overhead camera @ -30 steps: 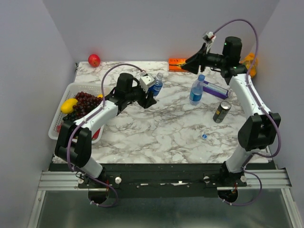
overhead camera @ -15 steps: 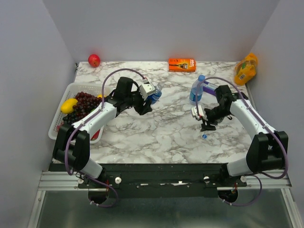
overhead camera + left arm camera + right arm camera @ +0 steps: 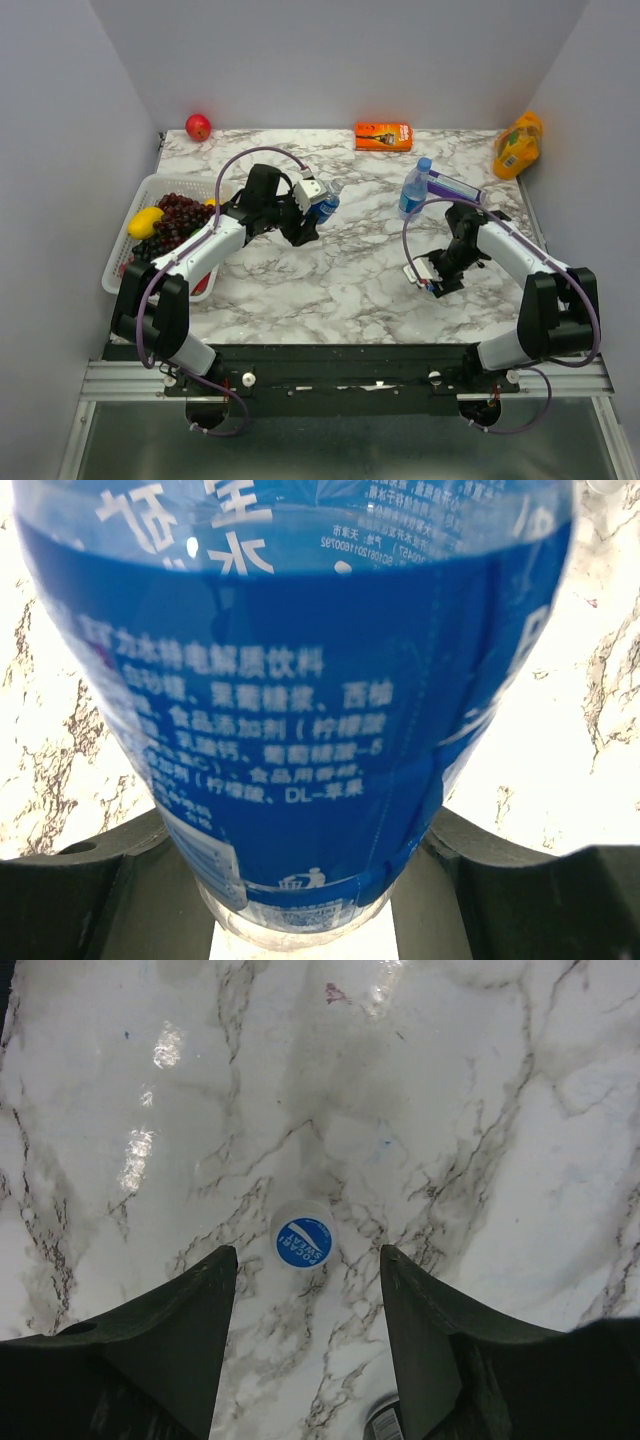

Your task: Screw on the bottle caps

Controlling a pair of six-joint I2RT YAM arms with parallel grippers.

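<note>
Spread apart at the right gripper (image 3: 307,1256), one finger on each side of a tiny round blue plastic screw cap (image 3: 304,1241), not touching it. Lies flat on the white marble table (image 3: 480,1110), nearer the arm bases than the upright clear plastic bottle with blue label (image 3: 413,190). Probably light, stiff and slippery: better pinched squarely across the rim, low down, or likely to skid. Clamped at the left gripper (image 3: 318,215) on the lower body of a second, tilted clear blue-labelled bottle (image 3: 300,700), left of the upright bottle. Thin-walled, likely to dent; grip gently
</note>
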